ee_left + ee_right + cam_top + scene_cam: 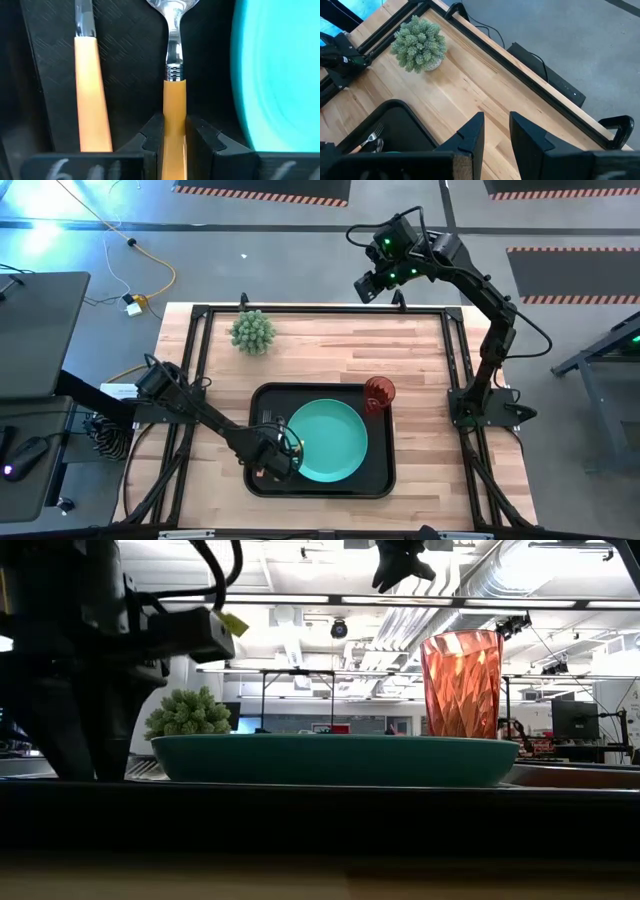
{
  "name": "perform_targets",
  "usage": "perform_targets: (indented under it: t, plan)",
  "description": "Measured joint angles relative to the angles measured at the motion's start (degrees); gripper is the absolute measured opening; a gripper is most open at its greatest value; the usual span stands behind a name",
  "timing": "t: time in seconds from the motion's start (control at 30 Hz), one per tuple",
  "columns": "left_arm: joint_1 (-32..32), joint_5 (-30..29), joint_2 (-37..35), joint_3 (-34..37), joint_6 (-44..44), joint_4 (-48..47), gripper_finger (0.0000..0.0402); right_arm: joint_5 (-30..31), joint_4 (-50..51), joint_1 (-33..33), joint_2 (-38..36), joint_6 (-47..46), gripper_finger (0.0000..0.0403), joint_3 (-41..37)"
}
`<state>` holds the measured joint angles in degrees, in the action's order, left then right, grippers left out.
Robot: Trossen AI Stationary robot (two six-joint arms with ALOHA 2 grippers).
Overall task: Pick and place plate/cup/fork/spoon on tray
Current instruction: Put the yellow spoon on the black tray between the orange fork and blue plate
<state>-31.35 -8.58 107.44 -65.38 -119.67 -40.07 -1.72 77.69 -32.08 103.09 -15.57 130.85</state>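
A: From above, my left tool (272, 462) sat low over the tray (372, 485), at the near-left edge of the plate (330, 440). The arm hid whatever it gripped. The cup (379, 393) stood upright in the tray's far-right corner, just beside the plate.

B: And the wrist camera?

A: That filled the gap. My left tool was clamped on the spoon (174, 100), its fingers (152, 142) pressed on either side of the tan-orange handle, silver bowl pointing away. The fork (89, 90) lay alongside on the black tray floor, apart from the spoon, only its orange handle and metal neck in frame. The plate's teal rim ran along the spoon's other side.

B: The level view?

A: It gave heights only: plate in profile inside the tray, faceted cup rising behind its right end, potted plant (188, 713) behind the left end. Fork tines visible there, just left of the plate.

B: Your right tool?

A: My right tool (378, 282) hung high beyond the worktop's (420, 350) far edge, well away from the tray. Its own camera showed the fingers (472, 135) standing a little apart, nothing between them, above bare wood, with the plant and a tray corner holding the fork tines and spoon bowl.

B: Any writing?

A: Pale marks on my left tool's body, too blurred to read. No labels legible elsewhere.
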Motion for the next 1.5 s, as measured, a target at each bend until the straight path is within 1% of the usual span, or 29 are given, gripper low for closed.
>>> perform_targets:
  t: [0.23,0.7,1.33,1.5]
  plan:
    - [-0.1,-1.0,0.1,-0.1,-1.6,-1.0,0.0049,0.0,-0.1,0.0,0.0,-0.9,0.0083,0.0]
    - [0.2,-0.5,0.1,-0.1,1.8,-2.1,0.0050,0.0,-0.3,0.0,0.0,-0.9,0.0083,0.0]
    - [0.7,0.0,0.2,-0.6,2.3,-2.5,0.0088,0.0,-0.3,1.5,0.0,-0.5,0.0083,0.0]
    - [0.7,0.0,0.2,-0.7,2.4,-2.4,0.0105,0.0,-0.3,1.5,0.0,-0.5,0.0083,0.0]
